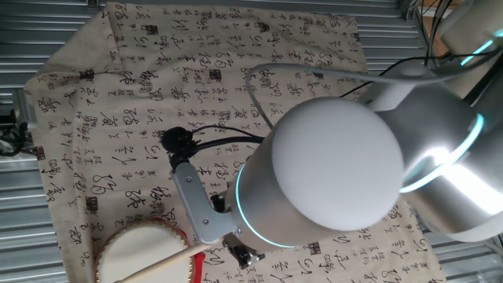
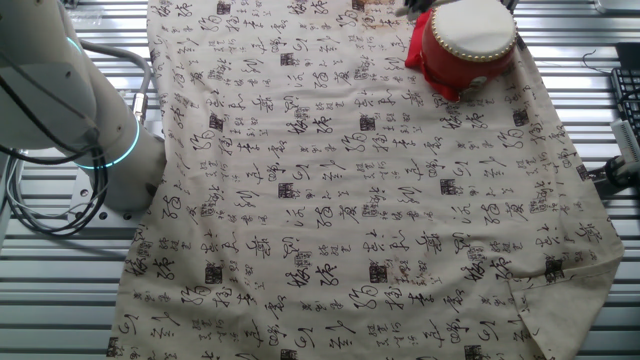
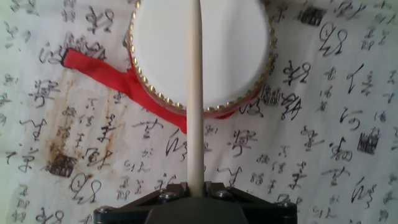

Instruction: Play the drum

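The drum [image 3: 202, 53] stands upright, skin facing up, near a corner of a calligraphy-printed cloth [image 2: 340, 200] spread over a slatted metal table [image 2: 60, 300]. One drum, one stick [image 3: 195, 93], one red ribbon [image 3: 102, 71] trailing from the drum's side. The gripper [image 3: 196, 190] is clamped on the stick's near end; the stick runs straight away from the hand, its long axis crossing over the middle of the drumhead.

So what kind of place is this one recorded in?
Probably a robotics lab bench: a ribbed metal table draped with a calligraphy-print cloth, the arm's base bolted alongside, and loose cables trailing.
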You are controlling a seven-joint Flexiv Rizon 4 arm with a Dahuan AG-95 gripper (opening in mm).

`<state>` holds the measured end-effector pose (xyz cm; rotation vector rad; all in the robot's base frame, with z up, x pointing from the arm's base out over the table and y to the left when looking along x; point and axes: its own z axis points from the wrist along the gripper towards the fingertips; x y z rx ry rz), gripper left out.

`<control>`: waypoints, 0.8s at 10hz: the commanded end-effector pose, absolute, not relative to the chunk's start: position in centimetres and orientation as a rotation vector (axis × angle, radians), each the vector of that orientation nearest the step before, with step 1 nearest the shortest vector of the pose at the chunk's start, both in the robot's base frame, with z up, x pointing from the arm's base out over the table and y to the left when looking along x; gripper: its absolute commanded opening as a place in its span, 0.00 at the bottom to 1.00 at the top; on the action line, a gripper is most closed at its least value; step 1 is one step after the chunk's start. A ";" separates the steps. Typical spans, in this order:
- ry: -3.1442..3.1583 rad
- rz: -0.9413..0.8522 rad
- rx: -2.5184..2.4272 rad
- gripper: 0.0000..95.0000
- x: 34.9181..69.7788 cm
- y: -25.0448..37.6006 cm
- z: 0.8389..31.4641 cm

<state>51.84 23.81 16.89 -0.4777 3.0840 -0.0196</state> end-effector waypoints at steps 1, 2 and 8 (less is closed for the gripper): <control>3.083 -0.023 -0.480 0.00 52.3 23.7 16.1; 3.084 -0.027 -0.483 0.00 52.6 23.8 15.8; 3.088 -0.034 -0.483 0.00 53.8 24.0 14.8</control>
